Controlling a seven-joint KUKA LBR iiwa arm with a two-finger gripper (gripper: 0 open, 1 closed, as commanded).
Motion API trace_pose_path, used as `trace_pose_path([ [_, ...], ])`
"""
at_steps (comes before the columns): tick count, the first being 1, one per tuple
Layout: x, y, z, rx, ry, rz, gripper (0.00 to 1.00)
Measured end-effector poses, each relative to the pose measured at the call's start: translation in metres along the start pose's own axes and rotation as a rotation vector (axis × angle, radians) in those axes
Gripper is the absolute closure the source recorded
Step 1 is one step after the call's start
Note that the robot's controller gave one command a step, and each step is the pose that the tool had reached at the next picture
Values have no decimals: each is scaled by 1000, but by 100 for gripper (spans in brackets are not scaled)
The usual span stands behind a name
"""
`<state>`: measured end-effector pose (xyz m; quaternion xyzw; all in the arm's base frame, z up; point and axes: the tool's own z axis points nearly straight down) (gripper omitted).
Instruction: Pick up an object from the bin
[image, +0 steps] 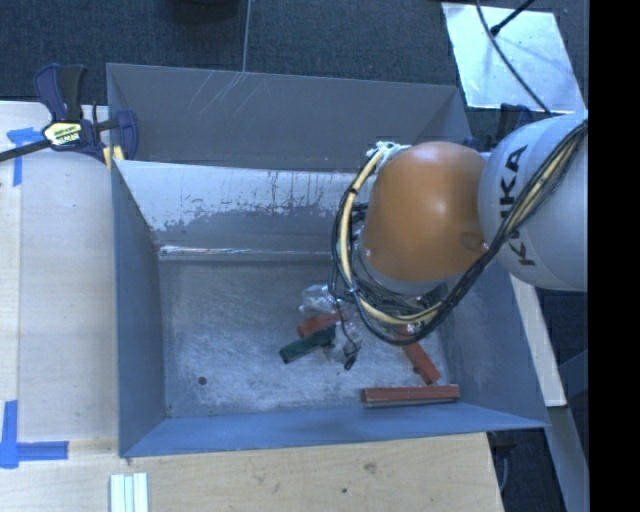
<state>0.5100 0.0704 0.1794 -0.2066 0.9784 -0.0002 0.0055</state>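
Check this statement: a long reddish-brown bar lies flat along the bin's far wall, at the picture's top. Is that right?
No. The camera view shows the long reddish-brown bar lying flat along the bin's near wall, at the picture's bottom, not the far one.

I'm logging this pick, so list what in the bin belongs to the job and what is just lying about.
Job, close under the arm (which one, cannot tell): dark green piece; small red-brown piece; pale clear scrap.
Lying about: long red-brown bar by the front wall; short orange-red stick behind it.
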Motion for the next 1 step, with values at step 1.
trace_pose_path([
  [1,-30,-6,-107,-2,3,-411,100],
])
